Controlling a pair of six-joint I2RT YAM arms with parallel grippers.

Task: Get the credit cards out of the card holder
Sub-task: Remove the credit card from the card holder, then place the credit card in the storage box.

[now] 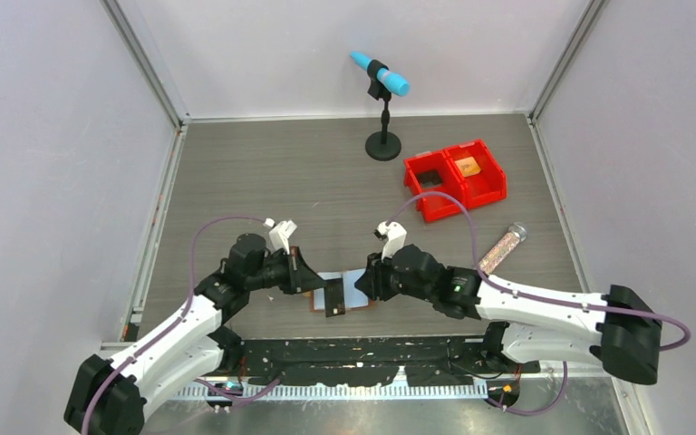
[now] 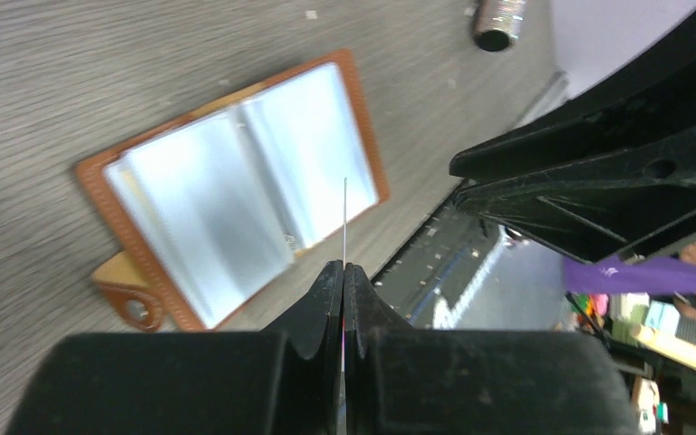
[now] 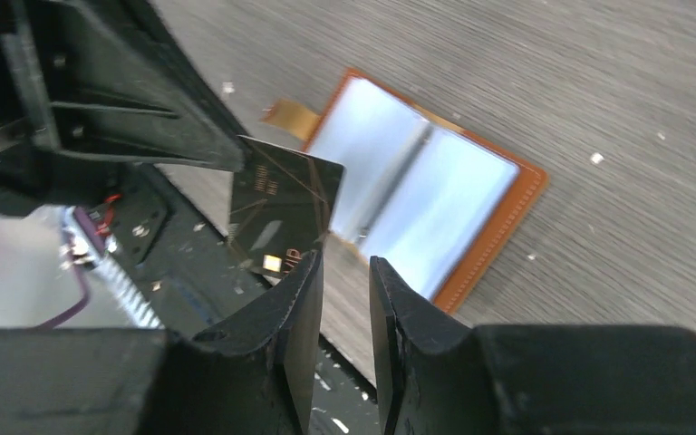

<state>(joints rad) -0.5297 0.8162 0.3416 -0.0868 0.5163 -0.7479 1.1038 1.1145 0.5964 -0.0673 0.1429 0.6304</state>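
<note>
The brown card holder (image 1: 355, 288) lies open and flat on the table, its pale blue-grey panels up, also seen in the left wrist view (image 2: 236, 190) and the right wrist view (image 3: 426, 195). My left gripper (image 2: 343, 267) is shut on a black credit card (image 3: 281, 208), held just above the holder's near-left corner (image 1: 333, 299). From the left wrist the card (image 2: 345, 217) shows only as a thin edge. My right gripper (image 3: 344, 263) is open with nothing between its fingers, hovering over the holder's right side (image 1: 367, 283).
Two red bins (image 1: 458, 177) stand at the back right, one holding a tan object. A glitter tube (image 1: 503, 246) lies behind the right arm. A blue microphone on a stand (image 1: 382, 136) is at the back. The black base rail (image 1: 362, 358) borders the table's near edge.
</note>
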